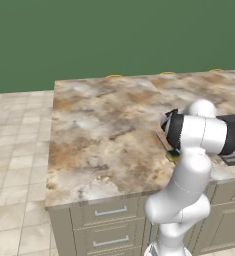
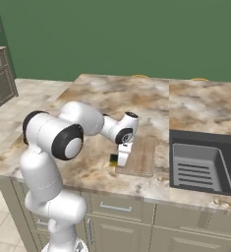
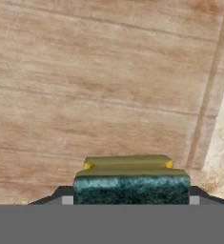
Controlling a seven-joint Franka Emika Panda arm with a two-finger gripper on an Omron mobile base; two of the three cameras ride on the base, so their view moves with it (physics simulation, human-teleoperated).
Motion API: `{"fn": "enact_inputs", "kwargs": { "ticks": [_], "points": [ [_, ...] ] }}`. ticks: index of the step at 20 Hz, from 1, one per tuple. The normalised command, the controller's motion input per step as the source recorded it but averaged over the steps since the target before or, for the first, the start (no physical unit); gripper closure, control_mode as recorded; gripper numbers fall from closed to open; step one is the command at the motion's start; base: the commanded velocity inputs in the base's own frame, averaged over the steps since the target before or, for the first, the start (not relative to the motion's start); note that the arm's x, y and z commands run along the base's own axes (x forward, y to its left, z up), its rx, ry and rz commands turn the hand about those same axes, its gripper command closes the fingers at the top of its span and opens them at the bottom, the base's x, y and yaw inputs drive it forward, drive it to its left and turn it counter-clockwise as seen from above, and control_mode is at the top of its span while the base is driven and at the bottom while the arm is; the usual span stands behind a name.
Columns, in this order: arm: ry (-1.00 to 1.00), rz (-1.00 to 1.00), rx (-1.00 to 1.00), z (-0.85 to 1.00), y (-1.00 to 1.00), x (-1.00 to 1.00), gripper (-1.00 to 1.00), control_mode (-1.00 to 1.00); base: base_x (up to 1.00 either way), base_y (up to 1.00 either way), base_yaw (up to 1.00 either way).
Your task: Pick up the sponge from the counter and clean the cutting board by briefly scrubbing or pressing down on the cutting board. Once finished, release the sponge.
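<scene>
A: Right, where's the sponge sitting?

B: It's sitting between the jaws of the gripper. In the hand view the dark green layer is facing the camera and the yellow body is showing beyond it. A dark finger tip is showing at each end of the block, so the jaws are pinching the sponge.

A: Over the board?

B: Yes. The cutting board is lying right under it in the hand view, brown wood with light grain. A strip of the marbled table is showing past the board's edge on that view's right side.

A: Contact with the board?

B: Can't tell. The sponge's underside is hidden.

A: Base views?

B: In the right base view the gripper is pointing down at the near left part of the cutting board, and the sponge is peeking out at its left as a small green and yellow patch. The board is lying flat near the front edge of the table, with the dark sink basin just beside it on the right.

A: Left base view?

B: The arm's forearm is covering most of it. Only a corner of the cutting board and a sliver of sponge are showing on the table, above the drawer fronts.
</scene>
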Motion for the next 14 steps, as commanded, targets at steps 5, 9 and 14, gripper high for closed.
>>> {"fn": "enact_inputs", "kwargs": {
  "ticks": [5,9,14],
  "points": [
    [0.00,0.00,0.00,-0.05,-0.03,0.63,1.00,-1.00,0.00,0.00,0.00],
    [0.00,0.00,0.00,-0.06,-0.05,0.75,1.00,-1.00,0.00,0.00,0.00],
    [0.00,0.00,0.03,-0.01,-0.10,0.79,1.00,-1.00,0.00,0.00,0.00]
  ]
}}
